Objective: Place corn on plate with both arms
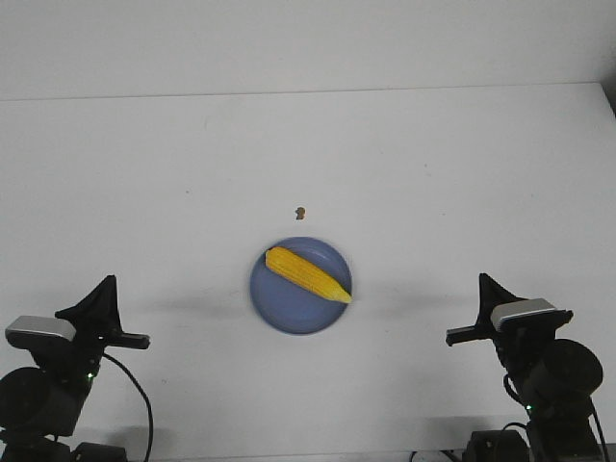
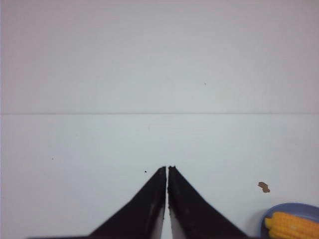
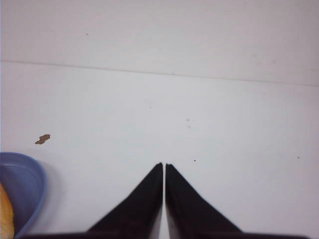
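Front view: plain white table (image 1: 144, 173).

White table (image 1: 144, 173), plate (image 1: 289, 313), brown speck (image 1: 301, 211)

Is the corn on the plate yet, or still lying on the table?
On the plate. The corn lies diagonally across the blue plate, its pointed end at the rim; neither tool touches it.

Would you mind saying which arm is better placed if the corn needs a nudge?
Neither clearly: corn lies on the plate; left gripper and right gripper flank it, shut, about equally far.
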`<action>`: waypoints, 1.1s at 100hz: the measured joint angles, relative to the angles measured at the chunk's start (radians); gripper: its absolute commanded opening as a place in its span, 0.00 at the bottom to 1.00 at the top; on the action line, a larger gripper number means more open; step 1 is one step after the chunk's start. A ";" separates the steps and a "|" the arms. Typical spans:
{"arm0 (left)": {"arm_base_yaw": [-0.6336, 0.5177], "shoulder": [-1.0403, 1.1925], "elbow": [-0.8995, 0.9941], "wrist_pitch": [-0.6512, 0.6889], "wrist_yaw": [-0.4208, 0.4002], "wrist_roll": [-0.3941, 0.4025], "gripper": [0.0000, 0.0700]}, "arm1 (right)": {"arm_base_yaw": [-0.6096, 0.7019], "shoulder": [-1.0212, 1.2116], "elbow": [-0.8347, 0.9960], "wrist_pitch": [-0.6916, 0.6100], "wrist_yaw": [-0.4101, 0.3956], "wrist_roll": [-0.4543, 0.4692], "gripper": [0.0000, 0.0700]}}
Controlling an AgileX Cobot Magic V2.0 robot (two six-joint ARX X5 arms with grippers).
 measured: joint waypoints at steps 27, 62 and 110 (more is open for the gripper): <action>0.032 -0.165 -0.193 0.055 -0.001 0.000 0.02 | 0.000 0.000 0.000 0.000 0.000 0.000 0.01; 0.050 -0.328 -0.367 0.071 -0.003 0.000 0.02 | 0.000 0.000 0.000 0.000 0.000 0.000 0.01; 0.055 -0.329 -0.485 0.219 -0.003 0.003 0.02 | 0.000 0.000 0.000 0.005 0.000 0.000 0.01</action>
